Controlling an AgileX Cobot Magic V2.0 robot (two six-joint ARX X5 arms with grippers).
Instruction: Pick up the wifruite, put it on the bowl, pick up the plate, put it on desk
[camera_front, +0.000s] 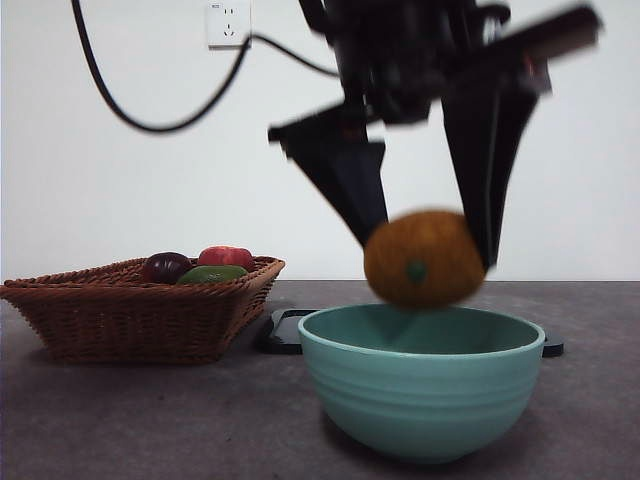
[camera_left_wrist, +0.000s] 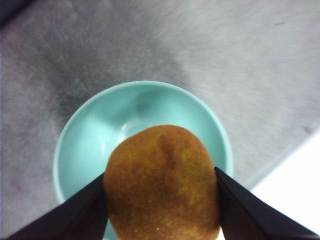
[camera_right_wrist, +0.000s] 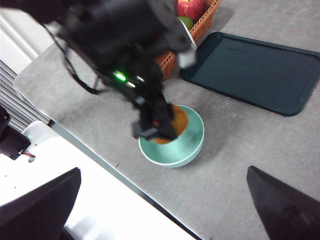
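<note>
While the left claw (camera_front: 425, 235) hangs above the bowl (camera_front: 422, 385), its two black, wedge-shaped jaws grasp the fruit (camera_front: 424, 259) from both sides. The fruit is oval, brownish-orange, with a rough, matte skin and a small green spot on the side that faces the front camera. Its lower part sits just over the rim of the bowl; I cannot tell if it touches the inside. In the left wrist view the fruit (camera_left_wrist: 161, 182) fills the space between the jaws, and the bowl (camera_left_wrist: 90, 130) lies directly under it.

The bowl is round and wide, of smooth mint-green ceramic, with faint horizontal ridges around its outside and a paler rim. It stands on the tabletop (camera_front: 150, 420), which is flat, matte, grey-brown and slightly mottled.

Behind the bowl lies a flat dark tray (camera_right_wrist: 252, 70) with rounded corners and a low raised edge. Beside the tray stands a woven brown wicker basket (camera_front: 130, 305) with slanted sides. In it lie a dark purple round fruit (camera_front: 166, 266), a red apple (camera_front: 227, 257) and a green fruit (camera_front: 212, 273), all with smooth skin.

The right claw (camera_right_wrist: 162, 210) waits well apart from the bowl, near the pale edge of the table, with its jaws spread wide and nothing between them.
</note>
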